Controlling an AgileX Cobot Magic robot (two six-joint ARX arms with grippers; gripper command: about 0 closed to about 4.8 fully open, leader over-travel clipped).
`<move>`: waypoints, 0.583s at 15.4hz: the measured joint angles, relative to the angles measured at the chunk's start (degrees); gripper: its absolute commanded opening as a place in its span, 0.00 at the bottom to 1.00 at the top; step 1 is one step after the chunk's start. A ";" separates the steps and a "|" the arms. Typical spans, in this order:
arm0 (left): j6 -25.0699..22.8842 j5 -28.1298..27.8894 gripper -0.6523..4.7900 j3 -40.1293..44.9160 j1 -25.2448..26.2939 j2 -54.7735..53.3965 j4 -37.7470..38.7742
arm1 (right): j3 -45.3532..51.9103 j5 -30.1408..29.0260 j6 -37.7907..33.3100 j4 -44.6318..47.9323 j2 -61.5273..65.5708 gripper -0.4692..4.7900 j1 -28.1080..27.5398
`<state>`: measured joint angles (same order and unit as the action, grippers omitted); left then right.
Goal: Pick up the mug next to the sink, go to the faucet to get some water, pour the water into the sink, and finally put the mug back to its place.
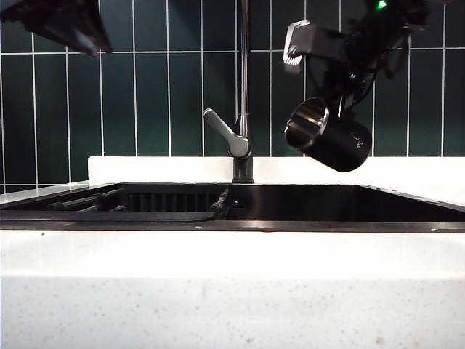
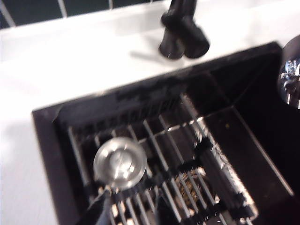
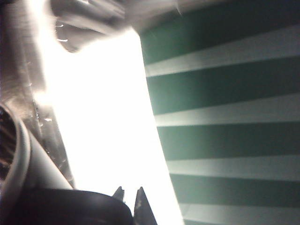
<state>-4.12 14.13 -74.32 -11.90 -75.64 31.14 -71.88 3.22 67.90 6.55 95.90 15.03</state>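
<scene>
The mug (image 1: 328,135) is held tilted, mouth toward the faucet (image 1: 243,87), above the sink (image 1: 305,211) by the right claw (image 1: 341,102). The left claw (image 1: 69,25) is raised at upper left; its opening cannot be told.

- right arm (image 1: 378,36) is basically all black, chunky housing with a small green light (image 1: 381,5) glowing up top
- there's a pale grey bracket-ish piece (image 1: 294,45) sticking off its wrist, rounded edges, kinda loop shaped
- thin black cables hang loose around the wrist
- right gripper (image 3: 131,199) from its own cam: two dark pointy fingertips (image 3: 142,206), that's about all you get
- left gripper (image 1: 62,25) is just a black angular wedge in the exterior view's corner, too dark for detail
</scene>
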 measured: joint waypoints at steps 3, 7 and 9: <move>0.09 -2.97 0.32 7.61 -0.02 7.10 -0.48 | 0.04 2.69 -18.93 -0.13 -1.73 0.13 -5.55; 1.40 -8.46 0.32 21.99 -0.09 20.02 -9.14 | 0.02 -1.75 -48.33 0.39 -7.26 0.12 -18.58; 2.75 -8.81 0.32 25.73 -0.11 23.04 -14.60 | 1.01 -2.78 -55.28 2.34 -8.00 0.10 -21.42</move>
<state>-1.37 5.32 -48.60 -12.01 -52.60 16.53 -70.87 0.45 12.62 8.88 87.90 -6.39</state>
